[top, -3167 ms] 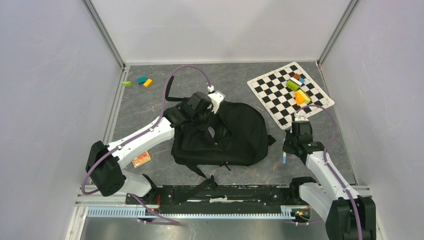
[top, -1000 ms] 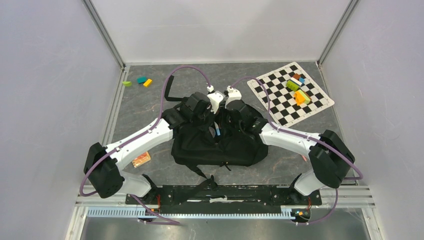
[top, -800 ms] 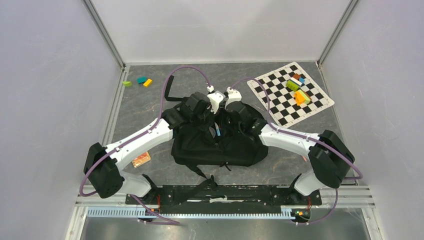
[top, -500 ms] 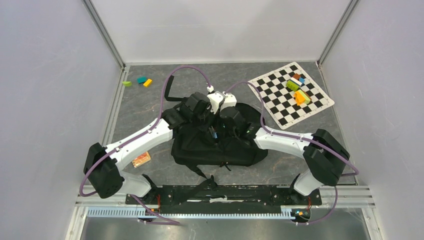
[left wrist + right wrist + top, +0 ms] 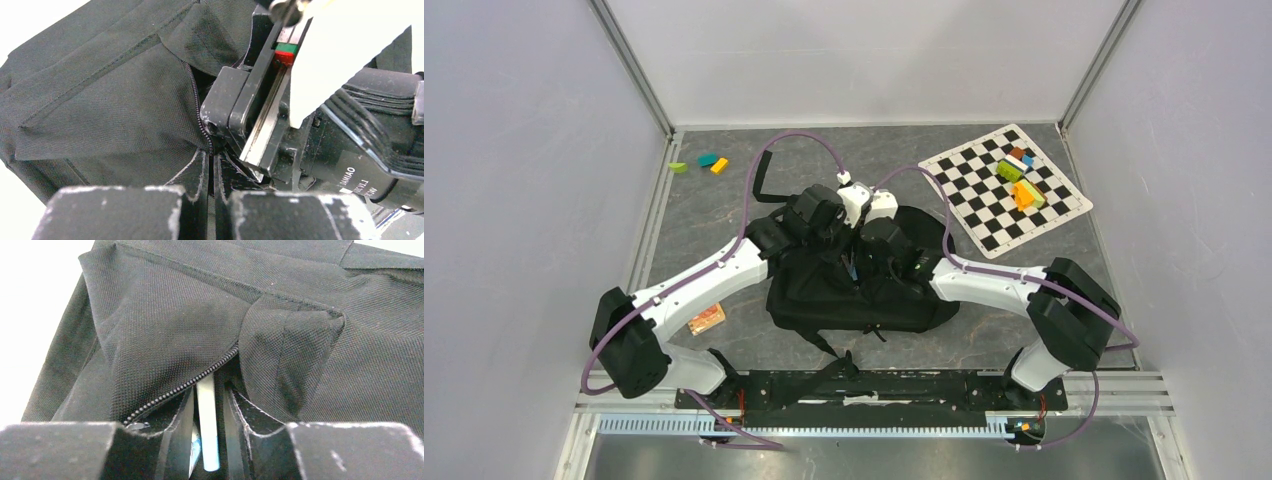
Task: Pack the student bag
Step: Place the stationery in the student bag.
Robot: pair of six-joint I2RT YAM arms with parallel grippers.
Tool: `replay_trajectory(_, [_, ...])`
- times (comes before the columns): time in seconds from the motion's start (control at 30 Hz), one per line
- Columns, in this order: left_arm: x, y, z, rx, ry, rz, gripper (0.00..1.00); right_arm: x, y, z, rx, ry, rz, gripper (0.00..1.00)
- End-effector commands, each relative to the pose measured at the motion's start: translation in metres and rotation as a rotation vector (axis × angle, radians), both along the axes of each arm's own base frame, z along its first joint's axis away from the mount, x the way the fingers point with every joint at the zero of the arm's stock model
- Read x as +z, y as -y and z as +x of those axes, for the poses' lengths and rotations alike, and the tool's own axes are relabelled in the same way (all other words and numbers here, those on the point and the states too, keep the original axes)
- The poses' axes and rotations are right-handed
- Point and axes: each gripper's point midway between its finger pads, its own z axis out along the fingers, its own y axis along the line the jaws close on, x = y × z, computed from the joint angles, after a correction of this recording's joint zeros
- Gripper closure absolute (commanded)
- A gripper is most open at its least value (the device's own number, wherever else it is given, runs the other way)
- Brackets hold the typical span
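Observation:
The student bag (image 5: 894, 290), a black backpack, lies flat mid-table. My left gripper (image 5: 839, 250) is at its top and shut on the fabric edge beside the zipper (image 5: 212, 160), which holds the opening up. My right gripper (image 5: 864, 262) points into that opening from the right. In the right wrist view its fingers (image 5: 207, 390) stand slightly apart around a white stick with a blue end (image 5: 206, 425). The stick runs down past the zipper teeth into the bag (image 5: 165, 325), with a gap between it and the right finger. The bag's inside is hidden.
A black-and-white checkered mat (image 5: 1004, 185) at the back right carries several coloured blocks (image 5: 1021, 180). Small coloured pieces (image 5: 699, 162) lie at the back left. An orange item (image 5: 707, 318) sits by the left arm. A bag strap (image 5: 764, 180) trails toward the back.
The right arm brought the stick from the table's right side to the bag, then pushed slightly left and deeper into the opening. Its jaws have parted. The left gripper has not moved.

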Motion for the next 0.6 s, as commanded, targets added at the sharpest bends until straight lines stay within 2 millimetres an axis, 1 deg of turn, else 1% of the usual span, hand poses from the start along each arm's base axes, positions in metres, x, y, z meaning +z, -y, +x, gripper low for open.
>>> replay_trajectory(0.0, [0.03, 0.016, 0.003, -0.033, 0.069, -0.099, 0.98, 0.031, -0.009, -0.002, 0.02, 0.054, 0.063, 0.64])
replay_trajectory(0.17, [0.031, 0.015, 0.003, -0.032, 0.074, -0.1, 0.98, 0.042, 0.001, -0.009, 0.035, 0.068, 0.044, 0.58])
replay_trajectory(0.27, [0.032, 0.01, 0.007, -0.003, 0.095, -0.086, 0.98, 0.046, 0.015, -0.019, 0.056, 0.07, 0.009, 0.55])
replay_trajectory(0.33, [0.032, 0.007, 0.008, 0.007, 0.102, -0.082, 0.98, 0.051, 0.023, -0.027, 0.091, 0.077, -0.021, 0.5])
replay_trajectory(0.43, [0.032, 0.006, 0.009, 0.015, 0.106, -0.079, 0.98, 0.048, 0.047, -0.041, 0.115, 0.058, -0.117, 0.47])
replay_trajectory(0.57, [0.03, 0.007, 0.009, 0.017, 0.103, -0.079, 0.98, 0.042, 0.094, -0.055, 0.078, 0.027, -0.252, 0.45])
